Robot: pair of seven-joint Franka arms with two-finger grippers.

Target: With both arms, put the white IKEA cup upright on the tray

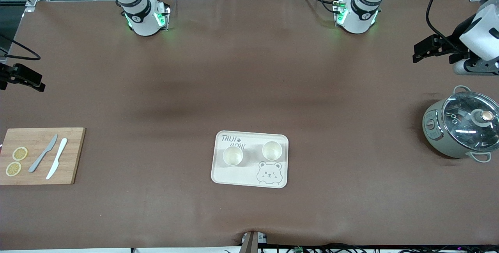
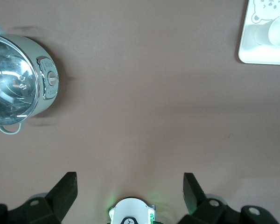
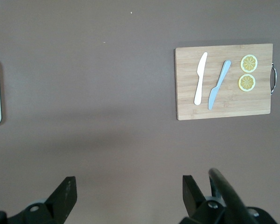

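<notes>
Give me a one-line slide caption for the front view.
Two white cups stand upright on the tray; left gripper and right gripper wait open at the table ends.

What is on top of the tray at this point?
Two white cups stand upright, side by side on the tray, beside its bear drawing. Both look empty. One cup's base covers part of the grey lettering.

Brown table [image 1: 249, 69] bearing cutting board [image 1: 74, 155], cream tray [image 1: 249, 175] and lidded pot [image 1: 436, 136], well apart.
</notes>
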